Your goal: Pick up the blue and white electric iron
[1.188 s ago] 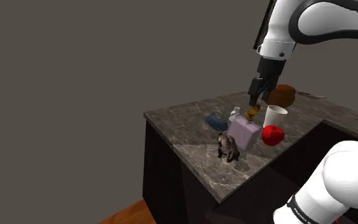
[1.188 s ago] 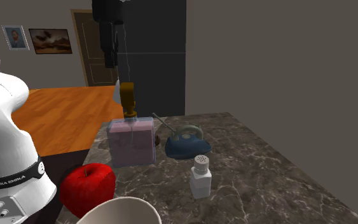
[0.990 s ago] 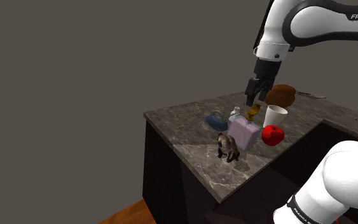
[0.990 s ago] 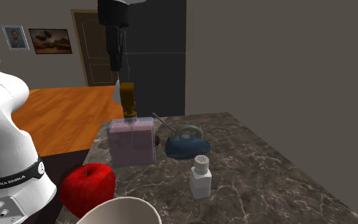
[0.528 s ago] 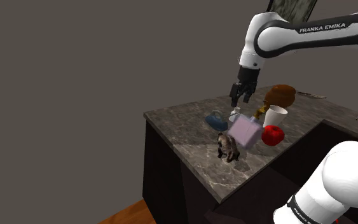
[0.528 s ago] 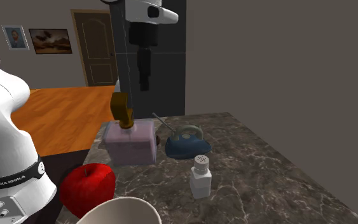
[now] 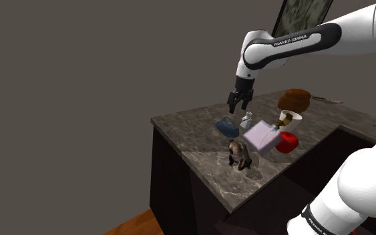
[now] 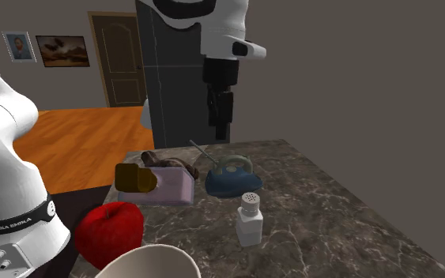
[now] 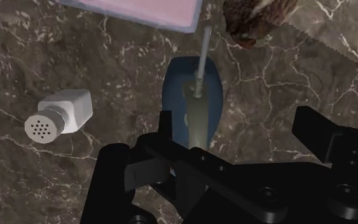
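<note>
Gripper [image 7: 240, 107]: hanging above the dark marbled counter [image 7: 200, 150], fingers pointing down, well apart from each other and clasping nothing.
Fingers [image 9: 166, 130]: in the wrist view both black and spread wide, only counter and a part of the iron between them.
Iron [image 9: 193, 95]: flat on the counter right under the gripper, not touched; dark blue body with a pale grey-green handle on top.
Iron against gripper: not centred in the gap, shifted toward one finger, its near end hidden behind this finger and the hand.
Thin grey line [image 9: 203, 51]: rising from the handle toward the pink bottle, perhaps the cord, hard to say.
Iron in the second exterior view: at [image 8: 230, 180], below the fingers and clear of them.
Salt shaker [image 8: 249, 221]: white, upright, near the iron but apart from it.
Pink bottle [image 8: 171, 186]: lying on its side just beside the iron, gold-brown cap [image 8: 136, 178] pointing away from it.
Figurine [image 7: 240, 153]: small dark animal, beside the bottle toward the counter's front edge in the shoulder view.
Apple [image 8: 110, 233]: red, next to the white cup [image 7: 290, 119].
Brown round thing [image 7: 294, 100]: farther back on the counter, behind the cup.
</note>
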Controlling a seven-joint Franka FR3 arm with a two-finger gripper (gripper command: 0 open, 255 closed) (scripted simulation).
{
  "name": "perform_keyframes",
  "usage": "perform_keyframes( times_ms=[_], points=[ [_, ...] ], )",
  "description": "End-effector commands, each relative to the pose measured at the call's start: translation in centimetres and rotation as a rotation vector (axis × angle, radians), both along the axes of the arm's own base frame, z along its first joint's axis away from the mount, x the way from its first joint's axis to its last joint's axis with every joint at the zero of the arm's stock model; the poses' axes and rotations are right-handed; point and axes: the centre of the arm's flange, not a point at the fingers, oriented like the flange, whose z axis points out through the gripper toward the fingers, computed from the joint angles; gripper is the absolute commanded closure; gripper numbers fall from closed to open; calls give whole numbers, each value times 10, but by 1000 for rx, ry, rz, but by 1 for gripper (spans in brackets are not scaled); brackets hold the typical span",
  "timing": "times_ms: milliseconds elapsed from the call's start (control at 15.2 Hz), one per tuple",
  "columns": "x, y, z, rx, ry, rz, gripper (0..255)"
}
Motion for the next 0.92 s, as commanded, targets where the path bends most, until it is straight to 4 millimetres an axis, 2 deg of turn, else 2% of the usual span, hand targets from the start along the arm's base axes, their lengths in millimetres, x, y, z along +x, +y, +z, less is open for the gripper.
perform_keyframes(
  times_ms=[0, 132, 660, 792, 858],
  points=[
    [20, -12, -16, 5, 1, -3, 0],
    [40, -23, -31, 11, 2, -5, 0],
    [42, -24, -72, 11, 2, -6, 0],
    [42, -24, -72, 11, 2, -6, 0],
    [42, -24, -72, 11, 2, -5, 255]
  ],
)
